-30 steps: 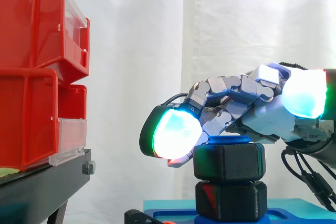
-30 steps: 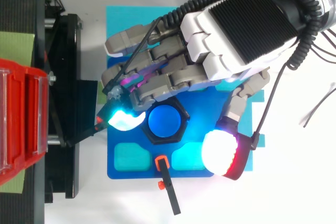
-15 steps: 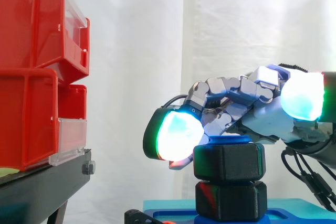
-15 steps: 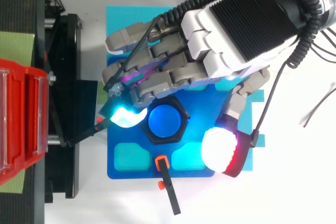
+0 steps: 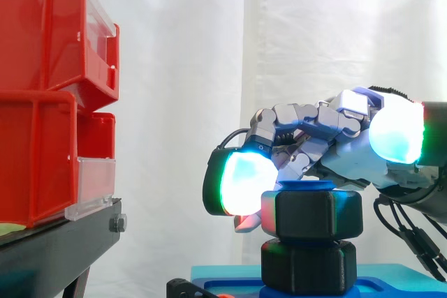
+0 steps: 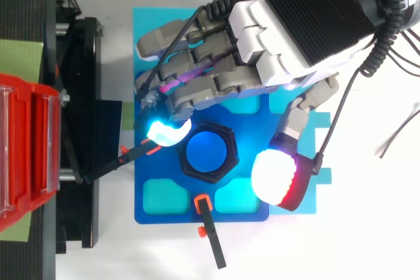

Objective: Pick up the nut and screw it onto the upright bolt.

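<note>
Fingers (image 6: 197,86) of your hand (image 6: 289,24) are curled over the fixture and grip nothing. From the left of the top view, you have red bins (image 6: 26,155) on the black stand (image 6: 79,129), then a glowing pad (image 6: 167,132) at the nut's (image 5: 318,213) upper-left corner. The nut sits on the blue bolt (image 6: 207,153), above a second nut (image 5: 307,266). The thumb pad (image 6: 279,178) stands apart on its right. A black clamp (image 6: 211,240) crosses the blue base's (image 6: 243,217) lower edge.

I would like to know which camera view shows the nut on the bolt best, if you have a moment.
The side view: the nut appears in profile, near the top of the bolt, above a second black hexagonal block. The top view gives its hexagonal outline around the bolt's blue end, not its height.
</note>
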Available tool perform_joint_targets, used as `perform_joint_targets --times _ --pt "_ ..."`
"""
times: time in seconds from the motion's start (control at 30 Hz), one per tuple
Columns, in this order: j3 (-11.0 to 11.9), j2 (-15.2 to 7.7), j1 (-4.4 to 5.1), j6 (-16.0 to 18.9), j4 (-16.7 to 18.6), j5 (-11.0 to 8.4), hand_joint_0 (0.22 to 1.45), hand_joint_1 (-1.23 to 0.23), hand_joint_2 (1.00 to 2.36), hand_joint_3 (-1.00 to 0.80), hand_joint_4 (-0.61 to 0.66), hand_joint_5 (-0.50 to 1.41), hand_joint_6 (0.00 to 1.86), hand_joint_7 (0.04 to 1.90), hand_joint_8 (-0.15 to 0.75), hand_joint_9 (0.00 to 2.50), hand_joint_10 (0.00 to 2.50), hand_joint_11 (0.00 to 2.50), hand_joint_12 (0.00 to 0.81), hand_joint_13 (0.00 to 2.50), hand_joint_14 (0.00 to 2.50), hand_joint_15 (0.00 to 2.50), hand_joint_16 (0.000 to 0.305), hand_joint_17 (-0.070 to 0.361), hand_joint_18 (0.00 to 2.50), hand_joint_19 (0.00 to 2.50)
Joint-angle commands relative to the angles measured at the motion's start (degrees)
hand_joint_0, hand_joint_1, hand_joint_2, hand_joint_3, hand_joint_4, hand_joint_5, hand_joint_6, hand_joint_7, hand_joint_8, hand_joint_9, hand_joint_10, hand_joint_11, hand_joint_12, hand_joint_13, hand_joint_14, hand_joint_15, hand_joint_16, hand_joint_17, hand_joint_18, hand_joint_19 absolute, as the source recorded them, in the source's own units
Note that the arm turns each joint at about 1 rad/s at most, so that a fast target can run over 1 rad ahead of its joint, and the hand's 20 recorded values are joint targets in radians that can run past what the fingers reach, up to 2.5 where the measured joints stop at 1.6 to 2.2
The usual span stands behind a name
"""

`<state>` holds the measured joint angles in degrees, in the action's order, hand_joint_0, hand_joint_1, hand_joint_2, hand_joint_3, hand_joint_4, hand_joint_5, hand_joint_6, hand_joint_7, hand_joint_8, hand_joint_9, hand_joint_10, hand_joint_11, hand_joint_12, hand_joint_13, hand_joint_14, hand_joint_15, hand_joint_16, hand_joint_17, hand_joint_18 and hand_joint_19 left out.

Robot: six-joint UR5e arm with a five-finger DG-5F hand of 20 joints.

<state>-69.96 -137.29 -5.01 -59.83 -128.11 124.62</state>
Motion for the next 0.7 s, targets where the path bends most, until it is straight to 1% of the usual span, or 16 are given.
perform_joint_targets --times 0.0,0.13,0.2,0.27,0.43,0.5,0.53,0.6,0.67 --pt "0.0 0.0 -0.26 -0.02 0.06 0.09 0.47 -0.23 1.0 -0.5 0.27 -0.08 0.5 1.26 0.299 0.96 0.0 0.0 0.231 0.67 0.0 0.0 0.021 0.047 0.39 0.0" --pt "0.0 0.0 -0.79 -0.02 0.06 0.18 0.48 -0.24 1.0 -0.5 0.23 -0.05 0.5 1.41 0.296 0.99 0.0 0.0 0.229 0.7 0.0 0.0 0.021 0.046 0.4 0.0" --pt "0.0 0.0 -0.96 -0.02 0.06 0.27 0.48 -0.24 1.0 -0.5 0.22 -0.04 0.5 1.45 0.295 1.01 0.0 0.01 0.23 0.72 0.0 0.0 0.02 0.046 0.42 0.0" --pt "0.0 0.0 -0.96 -0.02 0.06 0.27 0.49 -0.24 1.0 -0.5 0.22 -0.03 0.54 1.39 0.286 1.05 0.0 0.03 0.225 0.75 0.0 0.0 0.02 0.045 0.43 0.0" --pt "0.0 0.0 -1.4 -0.02 0.59 0.36 0.49 -0.25 1.0 -0.5 0.21 -0.01 0.59 1.32 0.274 1.12 0.0 0.06 0.213 0.79 0.0 0.0 0.019 0.044 0.48 0.0" --pt "0.0 0.0 -1.58 -0.02 0.94 0.53 0.5 -0.25 1.0 -0.5 0.19 0.0 0.63 1.25 0.266 1.17 0.0 0.05 0.206 0.81 0.0 0.0 0.019 0.042 0.5 0.0" --pt "0.0 0.0 -1.58 -0.02 1.02 0.62 0.5 -0.25 1.0 -0.5 0.17 0.01 0.64 1.2 0.254 1.18 0.0 0.05 0.202 0.85 0.0 0.0 0.019 0.042 0.53 0.0" --pt "0.0 0.0 -1.67 -0.02 1.2 0.8 0.5 -0.26 1.0 -0.5 0.12 0.02 0.69 1.12 0.218 1.28 0.0 0.06 0.189 0.94 0.0 0.0 0.017 0.038 0.62 0.0" --pt "0.0 0.0 -1.84 -0.02 1.46 0.88 0.5 -0.26 1.0 -0.5 0.1 0.02 0.71 1.08 0.205 1.35 0.0 0.07 0.18 0.98 0.0 0.0 0.016 0.036 0.65 0.0"
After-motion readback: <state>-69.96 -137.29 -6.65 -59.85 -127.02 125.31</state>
